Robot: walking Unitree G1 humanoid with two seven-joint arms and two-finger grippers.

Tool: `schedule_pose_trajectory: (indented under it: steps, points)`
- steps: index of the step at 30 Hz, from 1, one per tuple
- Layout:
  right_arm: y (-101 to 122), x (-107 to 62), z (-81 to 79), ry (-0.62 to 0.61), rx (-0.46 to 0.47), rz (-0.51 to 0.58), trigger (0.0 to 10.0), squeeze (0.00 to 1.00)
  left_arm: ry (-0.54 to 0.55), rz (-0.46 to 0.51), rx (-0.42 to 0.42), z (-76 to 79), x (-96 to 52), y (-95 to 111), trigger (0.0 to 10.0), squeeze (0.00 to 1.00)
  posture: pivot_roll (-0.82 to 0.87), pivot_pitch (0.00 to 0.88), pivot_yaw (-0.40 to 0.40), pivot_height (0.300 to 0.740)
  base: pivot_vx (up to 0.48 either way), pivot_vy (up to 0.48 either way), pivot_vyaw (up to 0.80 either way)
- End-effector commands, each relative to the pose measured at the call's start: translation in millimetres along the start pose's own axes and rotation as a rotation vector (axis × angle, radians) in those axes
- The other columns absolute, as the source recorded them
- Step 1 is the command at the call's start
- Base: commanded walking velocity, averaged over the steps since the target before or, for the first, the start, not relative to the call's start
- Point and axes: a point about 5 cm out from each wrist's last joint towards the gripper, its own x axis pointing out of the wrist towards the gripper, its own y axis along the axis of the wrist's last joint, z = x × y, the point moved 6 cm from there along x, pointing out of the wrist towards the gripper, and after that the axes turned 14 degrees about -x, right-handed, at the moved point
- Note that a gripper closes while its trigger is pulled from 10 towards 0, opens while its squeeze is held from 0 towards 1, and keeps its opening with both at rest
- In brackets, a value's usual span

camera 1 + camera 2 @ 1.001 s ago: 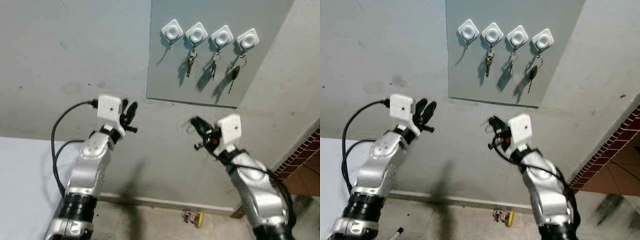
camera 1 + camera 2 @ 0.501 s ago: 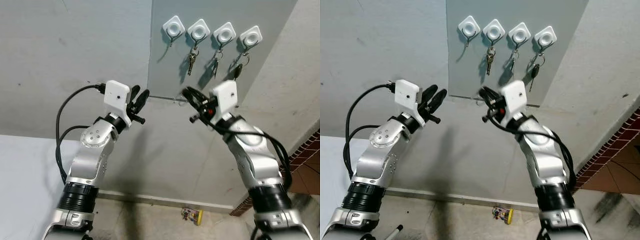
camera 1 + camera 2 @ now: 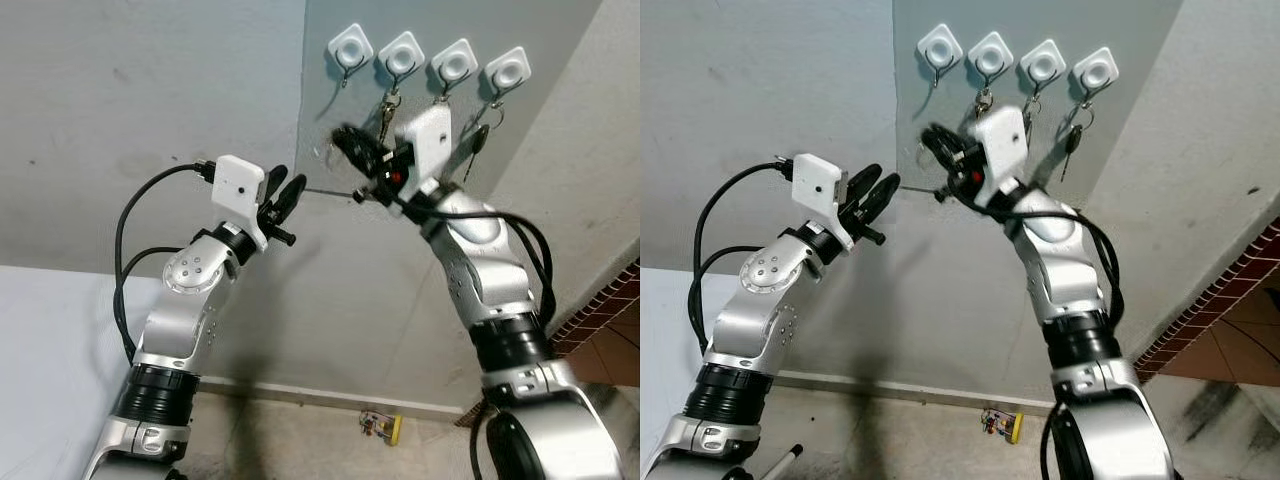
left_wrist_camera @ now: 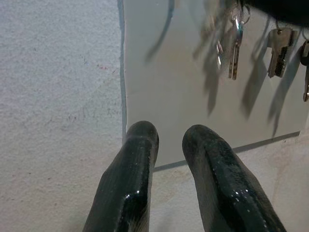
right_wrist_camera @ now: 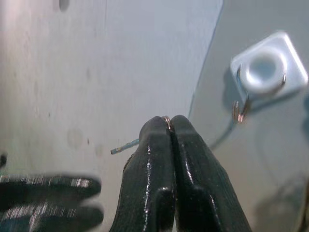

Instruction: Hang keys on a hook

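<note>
Four white diamond hooks sit in a row on a grey wall panel (image 3: 340,150). The leftmost hook (image 3: 351,47) is bare; the other three each carry keys (image 3: 384,118). My right gripper (image 3: 343,140) is raised just below and left of the bare hook, shut on a thin key ring (image 5: 166,119), and a bluish key tip (image 5: 123,146) pokes out beside the fingers. In the right wrist view the bare hook (image 5: 267,69) lies close ahead, its metal prong (image 5: 240,108) in sight. My left gripper (image 3: 285,192) is held up by the panel's lower left corner, open and empty.
A small yellow object (image 3: 385,428) lies on the floor by the skirting. A brick wall (image 3: 605,300) stands at the right, and a white surface (image 3: 50,340) at the left. A black cable (image 3: 125,250) loops from my left wrist.
My right arm has risen and swung left, from below the panel to just under the leftmost hook, still shut on the key ring. The left arm has risen a little.
</note>
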Motion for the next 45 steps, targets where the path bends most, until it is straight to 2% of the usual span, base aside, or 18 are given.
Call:
schedule_pose_trajectory:
  steps: [1,5,9,32,45]
  points:
    - [5.7,1.6,6.4,-0.016,0.009,0.029,10.0,0.00,-0.025,0.014,0.017,7.2,4.1,7.7,10.0,0.00,-0.06,0.038,-0.082,0.740,0.000,0.000,0.00]
    - [13.5,8.8,4.7,0.018,0.010,0.062,10.0,0.00,-0.028,0.006,0.015,8.4,3.7,5.6,10.0,0.00,-0.06,0.035,-0.082,0.740,0.000,0.000,0.00]
    - [22.5,15.3,9.8,0.027,-0.001,0.092,10.0,0.00,-0.037,0.002,0.015,10.6,4.2,4.7,10.0,0.00,-0.06,0.030,-0.083,0.740,0.000,0.000,0.00]
    - [42.5,38.4,34.0,-0.047,0.005,0.156,10.0,0.00,-0.032,-0.003,0.019,11.7,3.3,4.1,10.0,0.00,-0.04,0.040,-0.090,0.740,0.000,0.000,0.00]
    - [38.2,34.5,51.2,-0.084,0.029,0.138,10.0,0.00,-0.024,-0.002,0.018,11.1,1.7,4.7,10.0,0.00,-0.04,0.048,-0.092,0.740,0.000,0.000,0.00]
